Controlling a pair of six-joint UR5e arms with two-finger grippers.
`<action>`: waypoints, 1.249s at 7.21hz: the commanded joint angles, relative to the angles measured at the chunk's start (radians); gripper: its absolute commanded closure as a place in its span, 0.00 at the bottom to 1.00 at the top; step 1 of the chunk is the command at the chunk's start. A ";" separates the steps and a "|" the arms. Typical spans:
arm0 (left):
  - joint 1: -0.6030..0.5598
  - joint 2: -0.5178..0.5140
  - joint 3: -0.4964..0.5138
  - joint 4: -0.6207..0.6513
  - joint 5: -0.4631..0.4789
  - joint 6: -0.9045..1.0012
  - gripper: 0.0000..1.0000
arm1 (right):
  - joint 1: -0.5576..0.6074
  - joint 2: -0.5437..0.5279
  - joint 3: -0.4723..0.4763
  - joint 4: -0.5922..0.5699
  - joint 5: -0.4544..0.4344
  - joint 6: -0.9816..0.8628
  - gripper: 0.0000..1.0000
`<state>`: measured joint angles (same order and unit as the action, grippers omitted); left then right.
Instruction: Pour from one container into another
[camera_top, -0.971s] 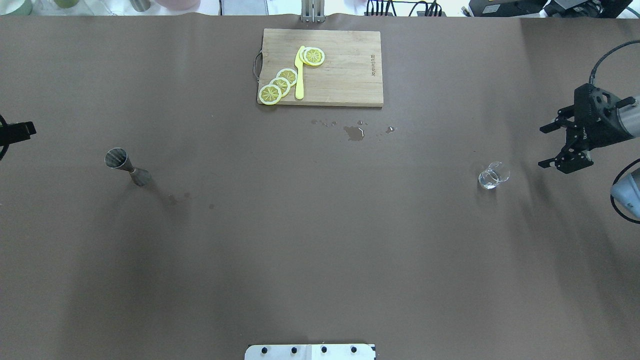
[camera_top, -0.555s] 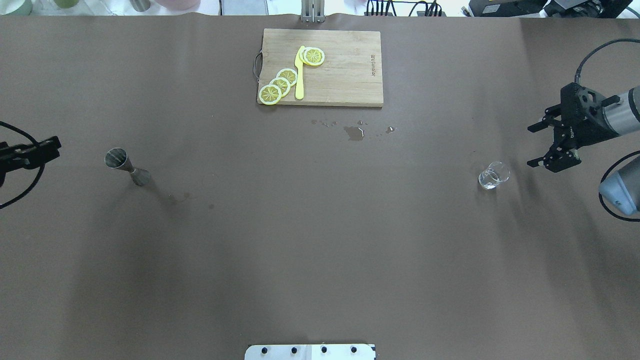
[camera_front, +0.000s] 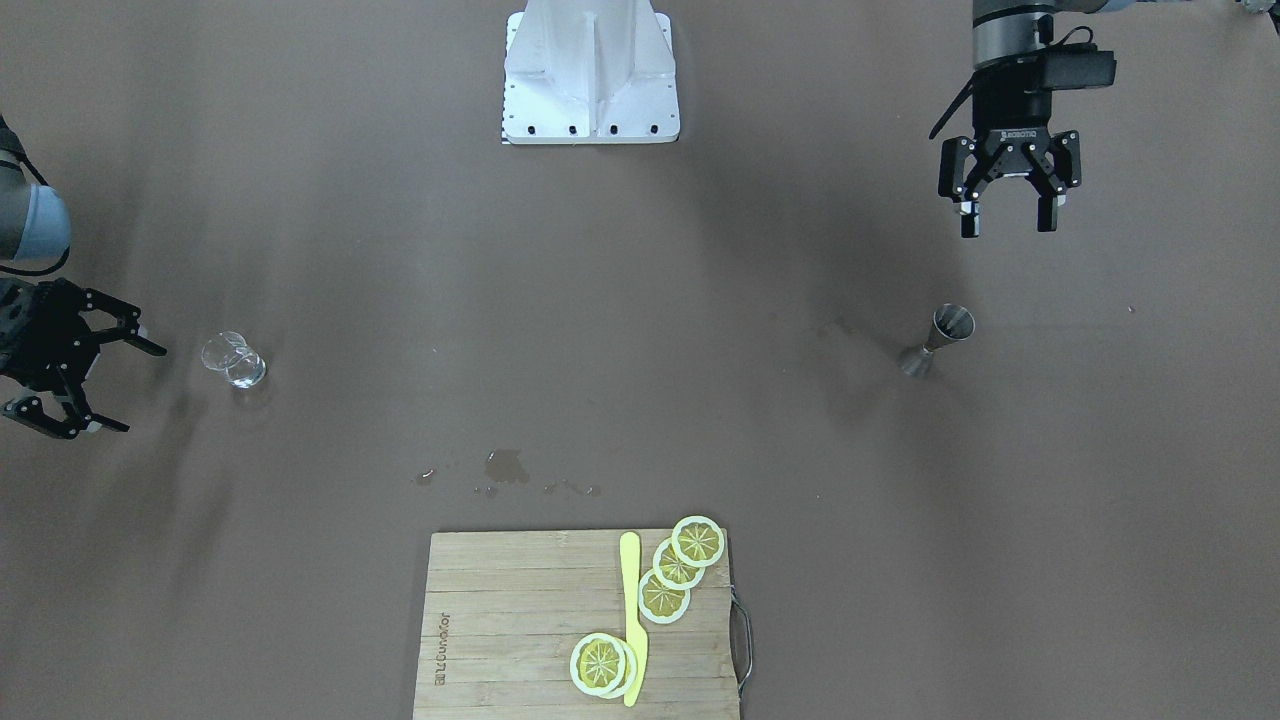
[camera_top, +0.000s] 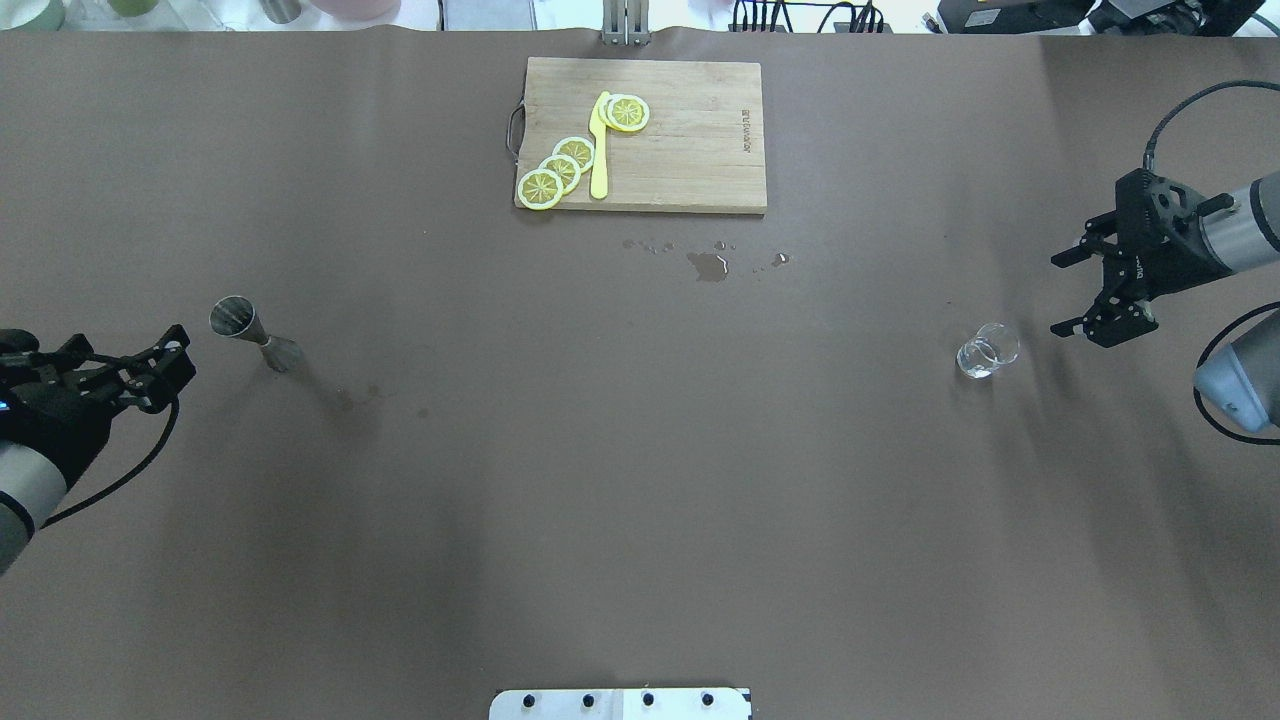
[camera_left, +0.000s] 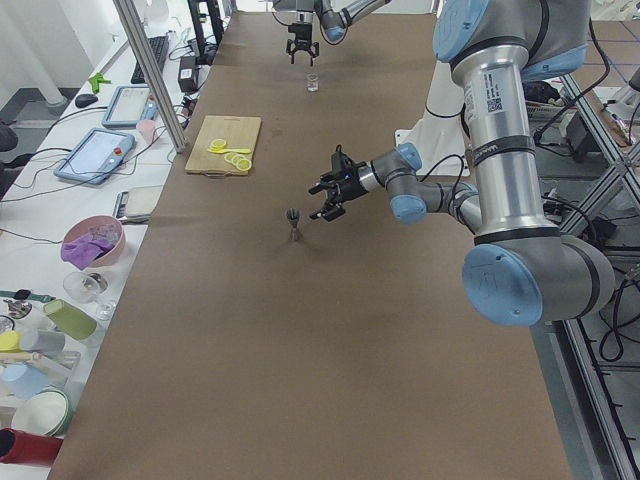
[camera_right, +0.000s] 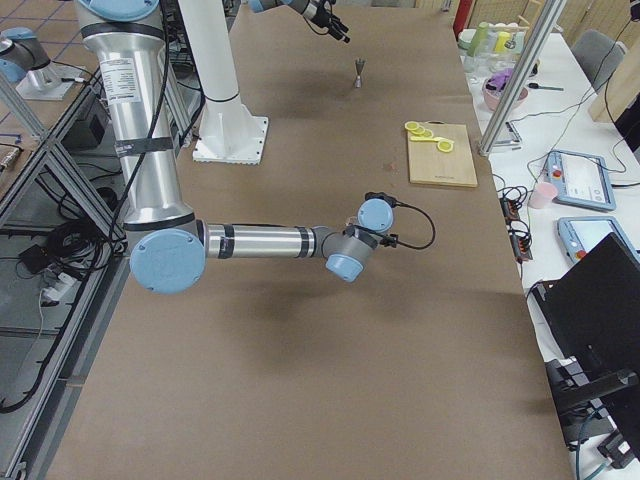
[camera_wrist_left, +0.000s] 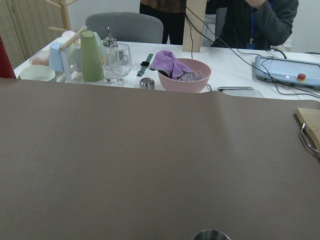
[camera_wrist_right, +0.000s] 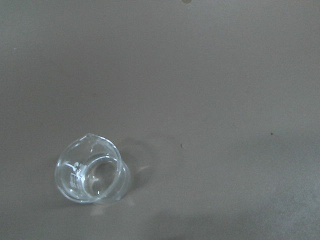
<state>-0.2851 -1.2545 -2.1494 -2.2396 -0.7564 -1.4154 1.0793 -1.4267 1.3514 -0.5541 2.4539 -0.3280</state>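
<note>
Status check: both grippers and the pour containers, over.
Left gripper open, short of the steel hourglass jigger. Right gripper open, beside the small clear glass cup. Nothing stands between either gripper and its container.

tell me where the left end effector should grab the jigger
Probably the narrow waist of the jigger, between its two cones. It stands upright, so come in level from the robot's left, where the open left end effector hovers. The flared cones should stop slipping.
</note>
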 joint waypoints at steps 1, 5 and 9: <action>0.081 -0.069 0.115 -0.005 0.166 -0.058 0.03 | -0.002 -0.001 0.017 -0.001 0.000 0.000 0.00; 0.116 -0.227 0.282 -0.008 0.267 -0.060 0.03 | -0.036 -0.001 -0.012 0.182 0.022 0.001 0.00; 0.116 -0.253 0.399 -0.101 0.264 -0.056 0.03 | -0.044 -0.001 -0.061 0.296 0.054 0.012 0.00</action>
<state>-0.1688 -1.5061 -1.7823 -2.3044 -0.4915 -1.4747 1.0370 -1.4284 1.3062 -0.2862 2.4855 -0.3228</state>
